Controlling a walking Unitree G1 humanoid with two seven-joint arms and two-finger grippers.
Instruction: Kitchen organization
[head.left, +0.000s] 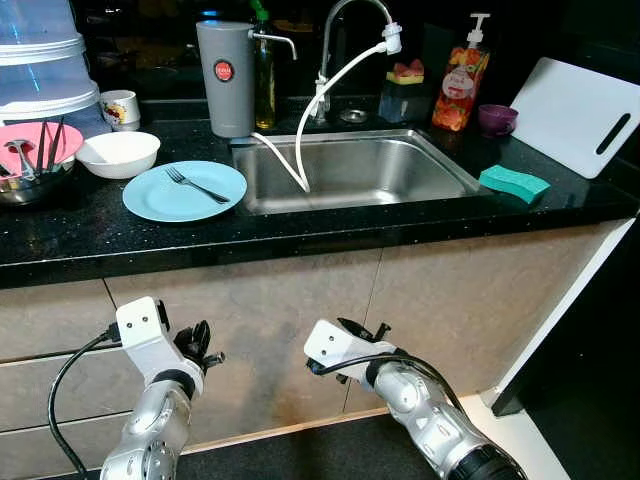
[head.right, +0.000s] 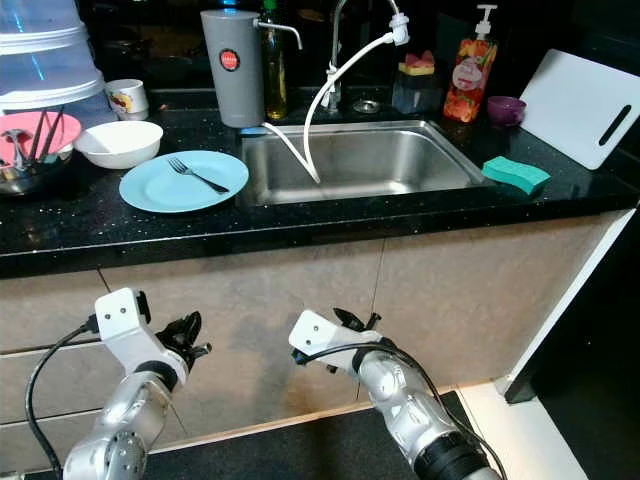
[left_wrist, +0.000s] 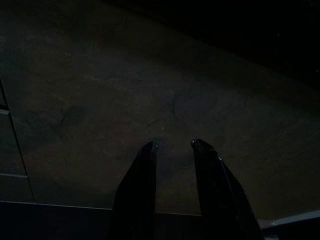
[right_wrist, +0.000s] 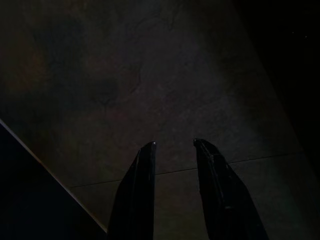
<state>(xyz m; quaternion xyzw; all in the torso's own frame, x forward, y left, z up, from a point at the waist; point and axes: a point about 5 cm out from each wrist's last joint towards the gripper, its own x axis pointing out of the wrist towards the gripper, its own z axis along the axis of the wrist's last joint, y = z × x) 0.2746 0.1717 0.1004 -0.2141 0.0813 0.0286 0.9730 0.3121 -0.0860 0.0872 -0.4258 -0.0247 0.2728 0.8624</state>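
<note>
Blue plate (head.left: 170, 193) with fork (head.left: 197, 185) on far black counter (head.left: 90, 229), left tool (left_wrist: 173, 146) and right tool (right_wrist: 175, 145) low beneath, fingers parted, holding nothing

I stand before a home kitchen. A black speckled countertop (head.left: 300, 225) carries a stainless sink (head.left: 350, 170) with a tall faucet (head.left: 345, 30). Beside it lie a blue plate (head.left: 185, 192) with a fork (head.left: 197, 185), a white bowl (head.left: 118, 153), a soap bottle (head.left: 461, 85), a green sponge (head.left: 513, 182) and a white cutting board (head.left: 575, 115). Beige cabinet fronts (head.left: 300, 310) run below.
</note>
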